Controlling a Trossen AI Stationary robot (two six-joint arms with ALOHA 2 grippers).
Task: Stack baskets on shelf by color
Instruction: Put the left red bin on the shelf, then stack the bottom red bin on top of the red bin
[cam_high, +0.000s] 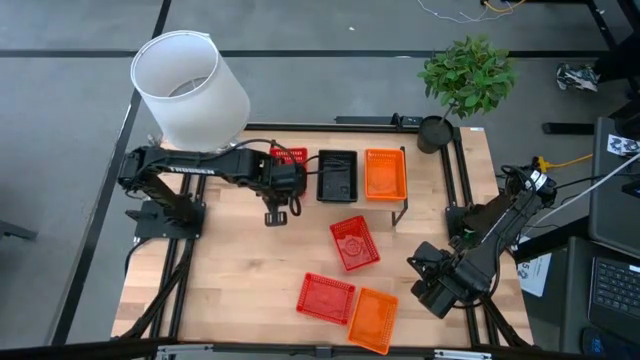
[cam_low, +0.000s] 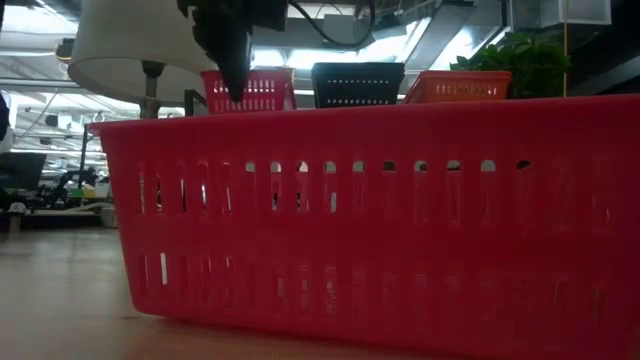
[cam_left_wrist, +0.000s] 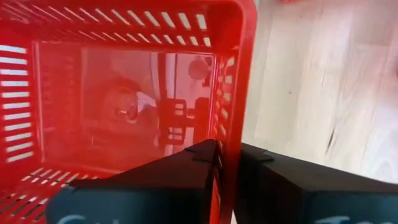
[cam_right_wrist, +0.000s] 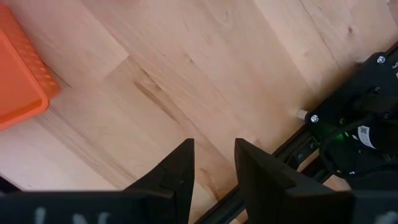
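Observation:
My left gripper (cam_high: 284, 182) is at the left end of the shelf (cam_high: 311, 178), shut on a red basket (cam_high: 290, 155). In the low view the gripper (cam_low: 232, 72) comes down in front of that basket (cam_low: 262, 90). Beside it on the shelf stand a black basket (cam_high: 337, 175) and an orange basket (cam_high: 385, 173). Two more red baskets (cam_high: 354, 243) (cam_high: 325, 297) and an orange one (cam_high: 373, 319) lie flat on the table. My right gripper (cam_high: 437, 287) waits open near the table's right edge, over bare wood (cam_right_wrist: 214, 158). My left gripper straddles the top edge of one wall of the red basket (cam_left_wrist: 231, 106), the wall facing the table's near side. One finger (cam_left_wrist: 199, 155) is inside and one (cam_left_wrist: 261, 163) outside, coming from above and pointing down. The basket stays upright, level with its neighbours; its underside is hidden.
A white lampshade (cam_high: 190, 88) stands above the left arm's base and a potted plant (cam_high: 466, 78) at the far right corner. A red basket (cam_low: 380, 230) fills the foreground of the low view. Bare wood lies at the table's left and near-left part.

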